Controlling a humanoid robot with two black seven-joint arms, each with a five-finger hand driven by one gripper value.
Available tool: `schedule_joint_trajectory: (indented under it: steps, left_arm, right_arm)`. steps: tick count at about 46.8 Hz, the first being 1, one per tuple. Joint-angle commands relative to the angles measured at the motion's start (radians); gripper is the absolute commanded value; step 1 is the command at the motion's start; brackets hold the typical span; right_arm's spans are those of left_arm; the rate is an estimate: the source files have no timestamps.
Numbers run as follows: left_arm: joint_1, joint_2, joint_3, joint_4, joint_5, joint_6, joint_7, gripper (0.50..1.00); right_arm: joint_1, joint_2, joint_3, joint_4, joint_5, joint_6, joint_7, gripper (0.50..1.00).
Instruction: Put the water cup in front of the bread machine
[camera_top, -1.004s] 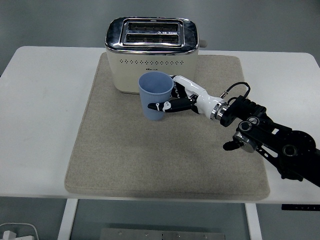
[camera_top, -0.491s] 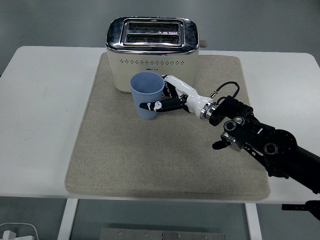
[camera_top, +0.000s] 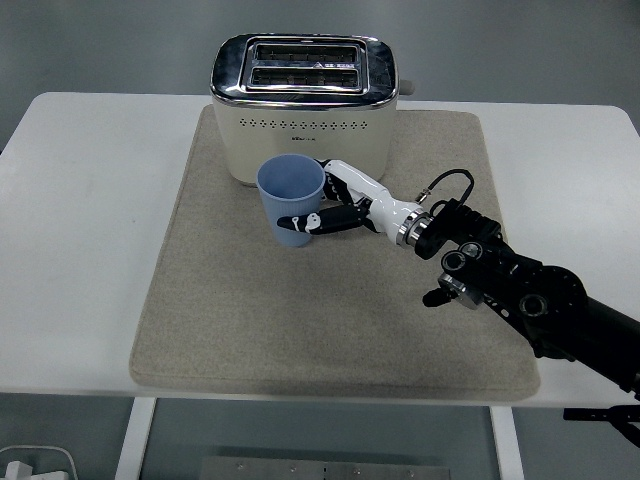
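The blue water cup (camera_top: 291, 201) is held upright in the grasp of the right hand (camera_top: 345, 205), fingers wrapped around its side. It is positioned over the beige mat (camera_top: 240, 310), just in front of the cream toaster (camera_top: 303, 110).

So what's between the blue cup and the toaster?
Nothing, as far as the head view shows. The blue cup, held in the right hand, overlaps the toaster front.
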Motion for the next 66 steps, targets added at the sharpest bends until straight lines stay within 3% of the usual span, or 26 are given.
schedule_joint_trajectory:
  steps: [1,2,38,54,66]
  left_arm:
    - [0.0,0.0,0.0,0.0,0.0,0.0,0.0,0.999]
    - [0.0,0.0,0.0,0.0,0.0,0.0,0.0,0.999]
    - [0.0,0.0,0.0,0.0,0.0,0.0,0.0,0.999]
    - [0.0,0.0,0.0,0.0,0.001,0.0,0.0,0.999]
    - [0.0,0.0,0.0,0.0,0.0,0.0,0.0,0.999]
  right_arm:
    - [0.0,-0.001,0.002,0.0,0.001,0.002,0.0,0.881]
    - [0.0,0.0,0.002,0.0,0.001,0.002,0.0,0.947]
    - [0.003,-0.007,0.003,0.0,0.008,0.001,0.0,0.946]
    - [0.005,-0.103,0.017,0.032,0.018,0.007,0.0,0.946]
    - [-0.008,-0.208,0.02,0.13,0.028,0.007,0.001,0.946]
